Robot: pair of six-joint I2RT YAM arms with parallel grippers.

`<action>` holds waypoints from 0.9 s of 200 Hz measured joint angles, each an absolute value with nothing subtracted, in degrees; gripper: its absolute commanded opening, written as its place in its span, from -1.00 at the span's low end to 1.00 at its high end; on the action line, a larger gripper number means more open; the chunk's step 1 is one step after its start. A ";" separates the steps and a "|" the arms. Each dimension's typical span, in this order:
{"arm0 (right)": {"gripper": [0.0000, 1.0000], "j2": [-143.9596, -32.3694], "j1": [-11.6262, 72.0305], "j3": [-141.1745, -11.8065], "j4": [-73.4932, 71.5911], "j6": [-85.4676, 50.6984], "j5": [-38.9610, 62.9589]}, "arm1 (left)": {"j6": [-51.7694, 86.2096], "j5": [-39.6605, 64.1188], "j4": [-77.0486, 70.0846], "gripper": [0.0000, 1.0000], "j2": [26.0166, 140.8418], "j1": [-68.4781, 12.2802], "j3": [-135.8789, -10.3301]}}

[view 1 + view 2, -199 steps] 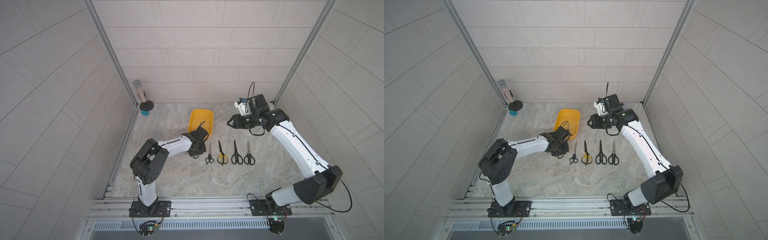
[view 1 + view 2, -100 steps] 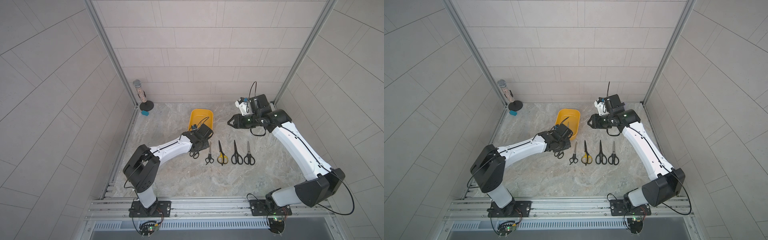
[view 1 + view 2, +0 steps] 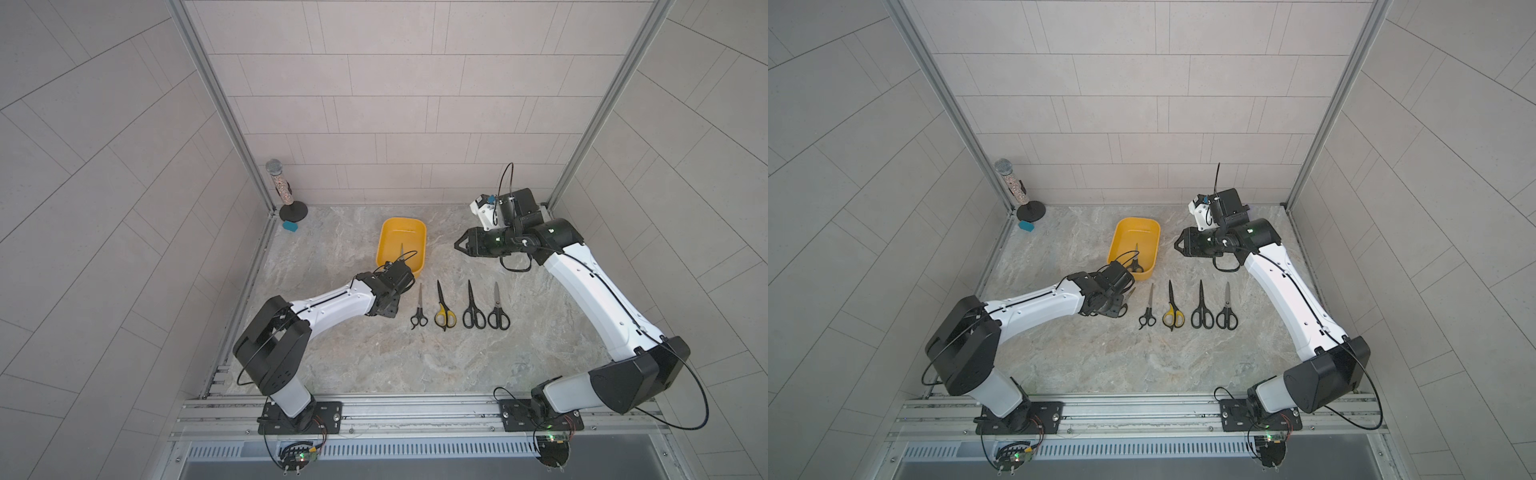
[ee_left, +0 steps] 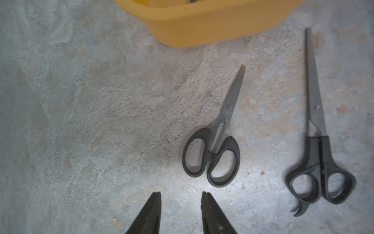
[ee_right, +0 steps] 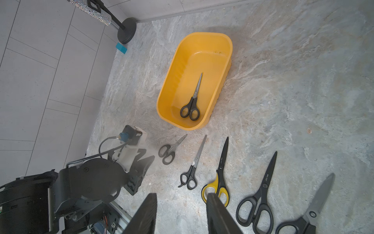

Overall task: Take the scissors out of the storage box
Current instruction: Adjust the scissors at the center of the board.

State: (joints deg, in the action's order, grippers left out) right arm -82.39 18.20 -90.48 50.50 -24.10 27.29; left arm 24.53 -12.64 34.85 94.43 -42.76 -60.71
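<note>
In both top views the yellow storage box (image 3: 395, 232) sits toward the back of the stone table (image 3: 415, 365), with one pair of scissors (image 3: 1135, 262) lying inside. Four pairs lie in a row in front of it, among them the yellow-handled pair (image 3: 444, 316). Your left gripper (image 3: 388, 309) hangs low at the row's end and hides what is under it. Your right gripper (image 3: 459, 245) hovers just beside the box.

In the left wrist view, the left fingers (image 4: 153, 212) stand partly apart over bare table and grip nothing. A small black-handled pair (image 4: 214, 145) lies flat just ahead of the tips, not touching them, beside a slim pair with a finger hook (image 4: 317, 154). Lift straight up before you swing, or a tip may catch those loops.

In the right wrist view, the right fingers (image 5: 145, 214) are also partly apart and empty. The boxed pair looks like your next job. Its loops lie close to the end wall nearest the row, so come down from above and pinch near the pivot. Raise it clear of the rim before you carry it. The left arm crowds that end of the box, so move it off first. The microphone stand (image 5: 126, 32) and teal block (image 5: 121, 48) are well away from the box.
</note>
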 measured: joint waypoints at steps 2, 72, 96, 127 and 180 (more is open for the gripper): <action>-0.09 -82.39 18.20 -90.48 50.50 -24.12 27.29 | 24.32 -12.51 34.74 -0.20 94.63 -42.76 -60.71; -0.09 -82.56 18.20 -90.50 50.50 -24.25 27.44 | 20.88 -9.91 31.79 -0.23 100.29 -42.76 -61.12; -0.09 -82.61 18.20 -90.50 50.50 -24.23 27.42 | 20.23 -8.99 31.44 -0.24 101.82 -42.76 -61.82; -0.09 -82.61 18.20 -90.52 50.50 -24.23 27.40 | 19.29 -8.62 31.31 -0.25 103.24 -42.76 -62.59; -0.09 -82.61 18.20 -90.52 50.50 -24.23 27.42 | 18.48 -8.56 31.31 -0.29 105.19 -42.76 -64.05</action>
